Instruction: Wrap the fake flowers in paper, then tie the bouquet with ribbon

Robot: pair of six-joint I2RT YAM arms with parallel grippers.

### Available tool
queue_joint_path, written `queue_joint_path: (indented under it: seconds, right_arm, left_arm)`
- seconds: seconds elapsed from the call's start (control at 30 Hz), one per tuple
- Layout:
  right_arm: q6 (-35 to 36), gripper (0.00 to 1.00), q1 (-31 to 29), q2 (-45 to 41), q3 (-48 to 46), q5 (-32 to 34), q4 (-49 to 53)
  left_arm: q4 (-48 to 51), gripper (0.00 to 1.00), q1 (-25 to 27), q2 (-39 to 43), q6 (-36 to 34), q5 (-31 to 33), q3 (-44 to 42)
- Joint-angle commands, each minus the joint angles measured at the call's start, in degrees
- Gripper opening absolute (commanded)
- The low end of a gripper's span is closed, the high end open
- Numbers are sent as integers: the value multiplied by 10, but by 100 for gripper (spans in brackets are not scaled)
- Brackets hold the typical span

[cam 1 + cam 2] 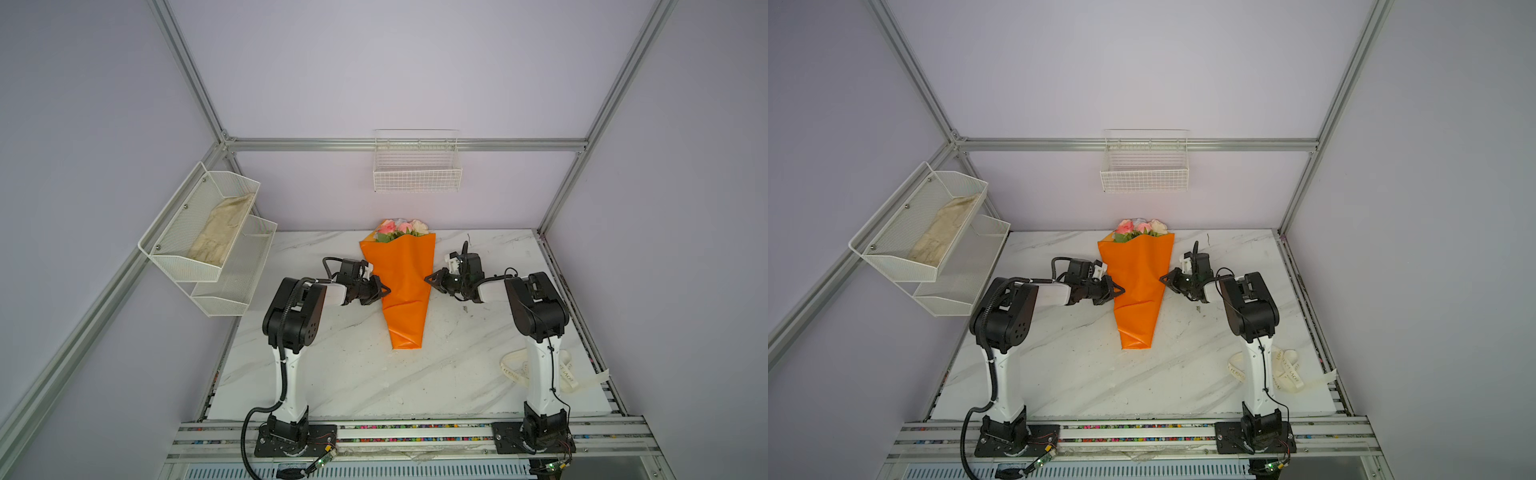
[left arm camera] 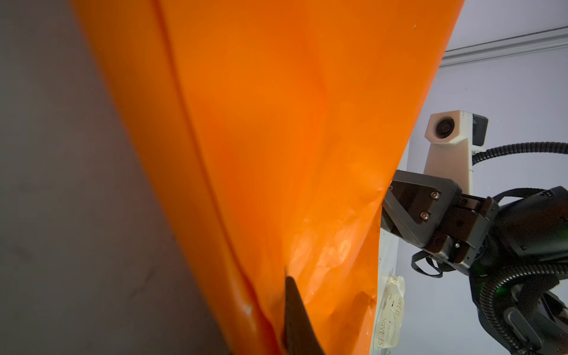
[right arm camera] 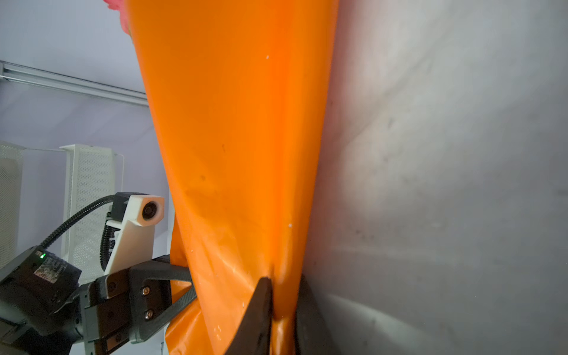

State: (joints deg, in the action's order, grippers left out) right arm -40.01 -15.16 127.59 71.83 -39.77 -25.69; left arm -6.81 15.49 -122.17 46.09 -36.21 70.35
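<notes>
Bouquet (image 1: 405, 286) on table (image 1: 332, 374) — L fingers (image 1: 384, 289), R fingers (image 1: 430, 279) each clamped tight on its sides.

Both top views look down from high above the front edge of the worktop (image 1: 353, 374), facing the back wall (image 1: 395, 62), and share almost the whole scene. Each wrist view sits low and very close against the bouquet (image 2: 276, 123), looking across its orange paper: the left wrist view catches the right wrist camera (image 2: 444, 127), the right wrist view the left wrist camera (image 3: 149, 210).
</notes>
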Motion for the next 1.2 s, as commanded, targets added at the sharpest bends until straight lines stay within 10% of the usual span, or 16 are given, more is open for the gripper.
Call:
queue_joint_path:
  seconds: [0.0, 0.23, 0.47, 0.67, 0.97, 1.17]
  right_arm:
    - [1, 19, 10, 27, 12, 6, 10]
    - [1, 23, 17, 25, 25, -7, 19]
    - [28, 44, 33, -96, -45, 25, 60]
    - [81, 55, 52, -290, -141, 177, 195]
    - [-9, 52, 70, -628, -285, 471, 427]
    - [-127, 41, 77, -766, -375, 497, 527]
  left_arm:
    - [0, 11, 10, -22, 14, 7, 52]
    - [0, 12, 12, -26, 17, 15, 48]
    - [28, 39, 8, 43, -9, 39, 13]
    - [36, 62, 3, 129, -20, 49, -57]
    - [49, 70, 2, 271, -34, 60, -170]
    - [66, 72, 2, 365, -38, 69, -235]
